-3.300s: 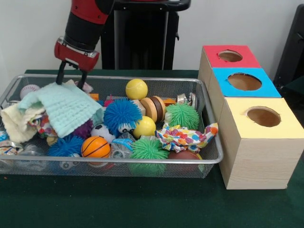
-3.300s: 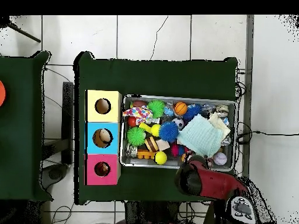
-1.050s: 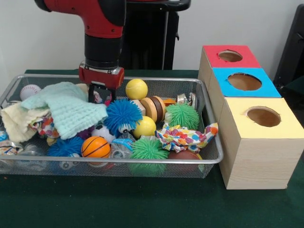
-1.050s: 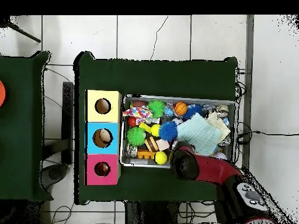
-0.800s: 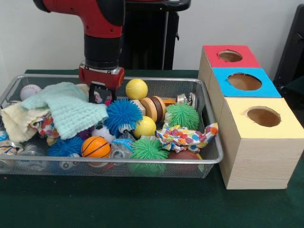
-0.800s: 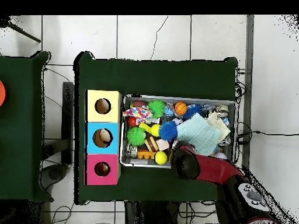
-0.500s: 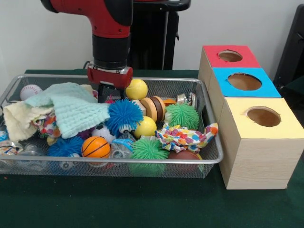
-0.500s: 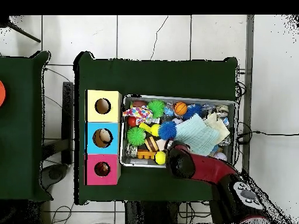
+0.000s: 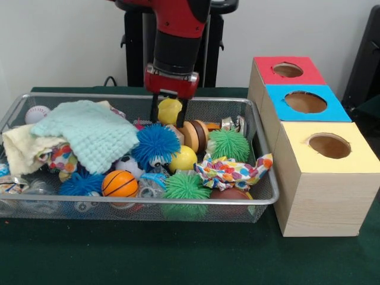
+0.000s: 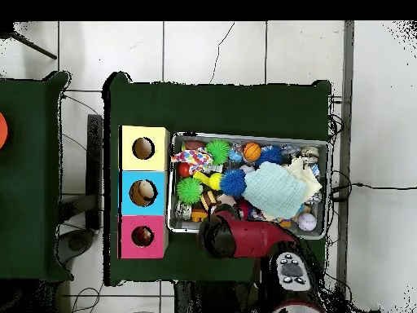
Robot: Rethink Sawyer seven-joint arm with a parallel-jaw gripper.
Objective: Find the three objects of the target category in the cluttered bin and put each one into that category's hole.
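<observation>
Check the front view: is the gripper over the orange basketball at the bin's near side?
No. The gripper hangs at the bin's far side, its open fingers straddling a yellow ball, while the orange basketball lies untouched near the front rim.

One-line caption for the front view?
Gripper straddles a yellow ball in the cluttered bin beside three boxes.

Bin (image 9: 261, 199) left end beyond the frame edge
</observation>
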